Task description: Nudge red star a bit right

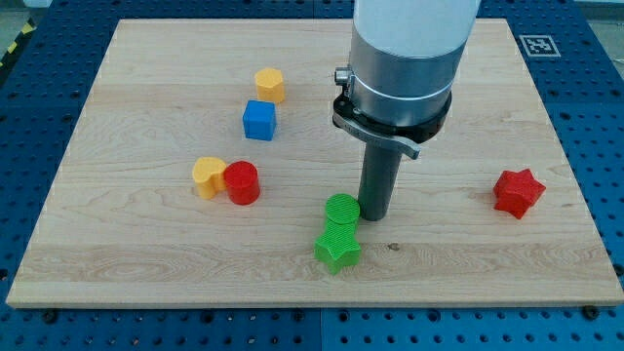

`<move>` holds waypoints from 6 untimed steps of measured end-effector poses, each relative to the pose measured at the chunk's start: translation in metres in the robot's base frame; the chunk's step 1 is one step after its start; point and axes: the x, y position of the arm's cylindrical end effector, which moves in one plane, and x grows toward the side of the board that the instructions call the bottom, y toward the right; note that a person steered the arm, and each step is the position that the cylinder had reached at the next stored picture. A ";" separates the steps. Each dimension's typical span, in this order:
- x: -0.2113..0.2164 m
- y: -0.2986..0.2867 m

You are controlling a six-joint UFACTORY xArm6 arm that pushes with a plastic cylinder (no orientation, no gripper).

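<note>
The red star (pixel 517 192) lies near the board's right edge, at mid height. My tip (pixel 374 215) rests on the board near the middle, well to the left of the red star. It stands just right of the green cylinder (pixel 341 211) and touches or nearly touches it. A green star (pixel 337 248) lies right below the green cylinder, against it.
A red cylinder (pixel 241 181) and a yellow heart-like block (pixel 207 176) sit together at the left of centre. A blue cube (pixel 259 120) and a yellow hexagonal block (pixel 270 85) lie above them. The wooden board (pixel 146 263) rests on a blue perforated table.
</note>
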 end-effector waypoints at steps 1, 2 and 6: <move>-0.026 0.000; -0.070 0.009; -0.045 0.140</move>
